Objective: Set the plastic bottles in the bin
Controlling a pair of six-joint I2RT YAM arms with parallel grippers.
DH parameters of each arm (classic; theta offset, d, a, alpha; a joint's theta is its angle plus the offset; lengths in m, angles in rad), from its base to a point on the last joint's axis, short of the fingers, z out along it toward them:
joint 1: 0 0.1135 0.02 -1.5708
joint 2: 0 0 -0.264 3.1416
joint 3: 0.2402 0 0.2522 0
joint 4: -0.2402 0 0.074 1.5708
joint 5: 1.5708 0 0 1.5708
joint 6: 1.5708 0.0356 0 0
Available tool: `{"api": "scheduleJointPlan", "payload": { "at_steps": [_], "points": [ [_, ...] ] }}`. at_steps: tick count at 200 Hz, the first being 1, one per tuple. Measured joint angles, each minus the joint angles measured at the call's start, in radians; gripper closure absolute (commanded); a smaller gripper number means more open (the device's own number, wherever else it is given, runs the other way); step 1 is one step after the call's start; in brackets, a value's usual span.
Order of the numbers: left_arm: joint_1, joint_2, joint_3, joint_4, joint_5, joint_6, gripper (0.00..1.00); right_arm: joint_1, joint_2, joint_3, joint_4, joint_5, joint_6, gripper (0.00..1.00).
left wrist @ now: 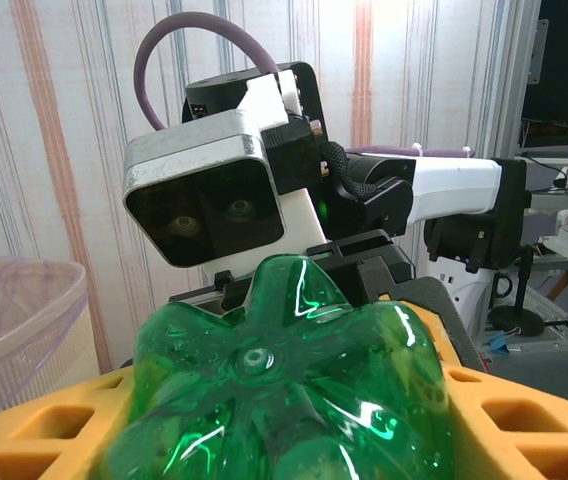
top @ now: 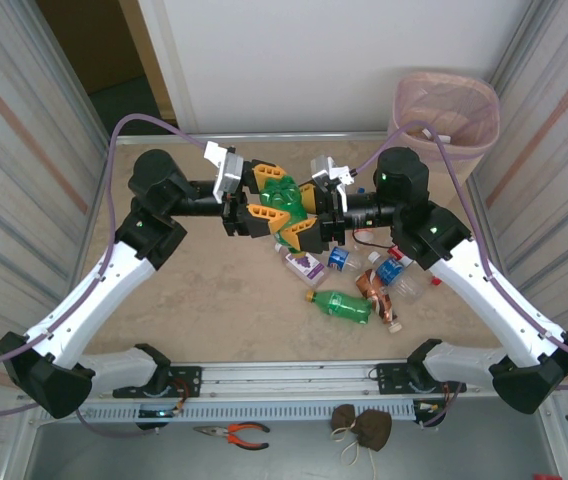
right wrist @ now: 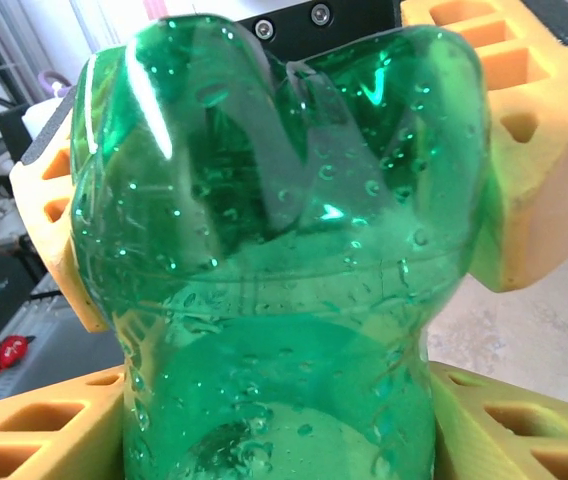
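A green plastic bottle (top: 285,193) hangs in the air above the table's middle, held between both grippers. My left gripper (top: 267,197) is shut on its base end, and the ribbed bottom (left wrist: 284,380) sits between the yellow fingers (left wrist: 524,420). My right gripper (top: 304,212) comes from the opposite side, its yellow fingers (right wrist: 34,430) pressed on the bottle's body (right wrist: 284,250). The pink-beige bin (top: 444,108) stands at the far right corner, its rim (left wrist: 14,320) also at the left of the left wrist view. More bottles lie on the table: a green one (top: 342,305), a white one (top: 304,264) and clear blue-labelled ones (top: 392,270).
A crumpled reddish bottle (top: 376,290) lies among the group on the table. Orange-handled pliers (top: 234,432) and a brown pouch (top: 361,425) lie on the front ledge below the arm bases. Corrugated walls close in both sides.
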Motion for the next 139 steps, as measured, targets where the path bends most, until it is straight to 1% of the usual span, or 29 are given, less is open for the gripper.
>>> {"api": "scheduleJointPlan", "payload": {
  "at_steps": [55,66,99,139],
  "points": [
    [0.0,-0.001,0.0,-0.003,-0.008,0.0,0.35,0.0,0.0,0.0,0.0,-0.002,0.001,0.44],
    [-0.001,-0.003,0.0,-0.003,-0.013,0.001,0.3,0.0,0.0,0.0,0.0,-0.002,0.001,0.44],
    [-0.002,-0.019,-0.004,-0.003,-0.051,0.012,0.21,0.0,0.0,0.0,-0.001,0.021,0.001,0.45],
    [-0.002,-0.069,-0.037,-0.01,-0.117,0.031,0.16,-0.027,0.0,0.006,-0.023,0.043,0.001,0.46]
  ]
}}
